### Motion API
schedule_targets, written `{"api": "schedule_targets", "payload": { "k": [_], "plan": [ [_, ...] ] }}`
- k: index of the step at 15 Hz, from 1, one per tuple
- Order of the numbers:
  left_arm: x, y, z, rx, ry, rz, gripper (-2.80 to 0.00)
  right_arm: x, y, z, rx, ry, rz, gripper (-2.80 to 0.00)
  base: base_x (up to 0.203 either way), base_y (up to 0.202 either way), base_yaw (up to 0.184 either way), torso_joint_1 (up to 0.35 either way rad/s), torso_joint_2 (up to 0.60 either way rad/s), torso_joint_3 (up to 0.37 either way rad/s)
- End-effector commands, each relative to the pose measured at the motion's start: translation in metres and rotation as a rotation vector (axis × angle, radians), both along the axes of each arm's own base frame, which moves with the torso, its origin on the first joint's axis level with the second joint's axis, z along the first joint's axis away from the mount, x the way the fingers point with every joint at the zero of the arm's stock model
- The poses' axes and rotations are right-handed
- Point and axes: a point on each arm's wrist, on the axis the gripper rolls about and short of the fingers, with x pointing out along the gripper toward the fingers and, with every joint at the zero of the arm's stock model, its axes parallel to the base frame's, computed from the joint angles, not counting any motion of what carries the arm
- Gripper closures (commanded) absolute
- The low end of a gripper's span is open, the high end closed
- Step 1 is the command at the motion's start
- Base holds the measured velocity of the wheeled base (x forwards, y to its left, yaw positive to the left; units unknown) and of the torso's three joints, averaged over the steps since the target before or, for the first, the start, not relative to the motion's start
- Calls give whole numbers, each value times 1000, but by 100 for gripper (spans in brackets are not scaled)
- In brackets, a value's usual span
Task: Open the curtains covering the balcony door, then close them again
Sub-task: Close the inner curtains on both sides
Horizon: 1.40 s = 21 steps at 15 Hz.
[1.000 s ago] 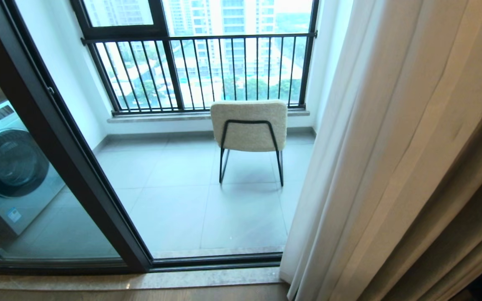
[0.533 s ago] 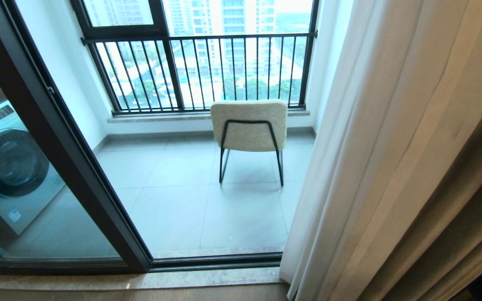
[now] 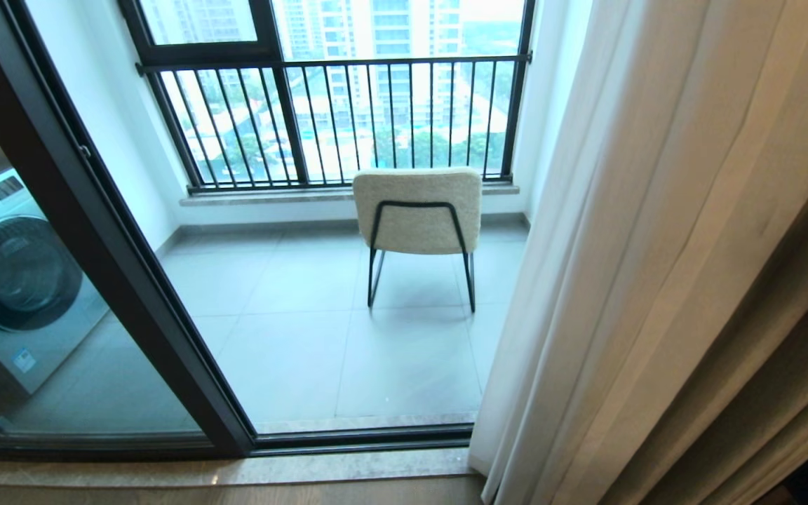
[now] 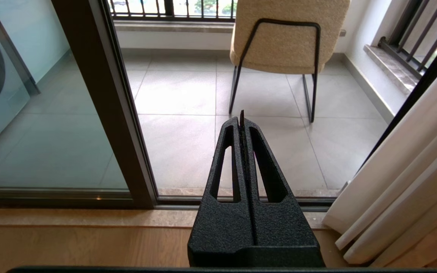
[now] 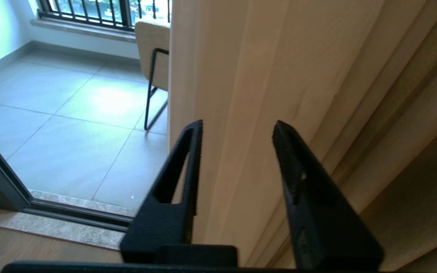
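Note:
The sheer white curtains (image 3: pixel 621 245) hang gathered at the right of the doorway in vertical folds. The balcony door (image 3: pixel 95 231), glass in a dark frame, stands at the left, and the opening beside it is uncovered. Neither arm shows in the head view. My right gripper (image 5: pixel 238 125) is open, pointing at the curtains (image 5: pixel 237 83) near their left edge. Fabric fills the gap between the fingers, but I cannot tell whether it touches them. My left gripper (image 4: pixel 241 115) is shut and empty, low over the wooden floor, facing the doorway, with the curtains (image 4: pixel 404 182) to its right.
Thicker tan drapes (image 3: pixel 797 351) hang right of the sheer panels. On the balcony stand a beige chair (image 3: pixel 418 210) on black legs and, behind the glass, a washing machine (image 3: pixel 18 280). A black-barred railing window (image 3: pixel 348 119) closes the far side. A stone threshold (image 3: pixel 236 470) runs along the door track.

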Motion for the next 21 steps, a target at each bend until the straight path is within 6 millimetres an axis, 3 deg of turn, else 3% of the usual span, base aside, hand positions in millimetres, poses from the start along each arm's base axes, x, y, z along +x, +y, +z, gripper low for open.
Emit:
{"api": "schedule_targets", "payload": {
  "k": [1,13,21],
  "plan": [
    [0,0,0,0,-1,0,0,22,-1,-4,-1,29,-16,-280,0,0,0,0,0,0],
    [0,0,0,0,-1,0,0,99,0,-18,1,-2,-30,-280,0,0,0,0,0,0],
    [0,0,0,0,-1,0,0,141,1,-14,7,-130,-30,-280,0,0,0,0,0,0]
  ]
}}
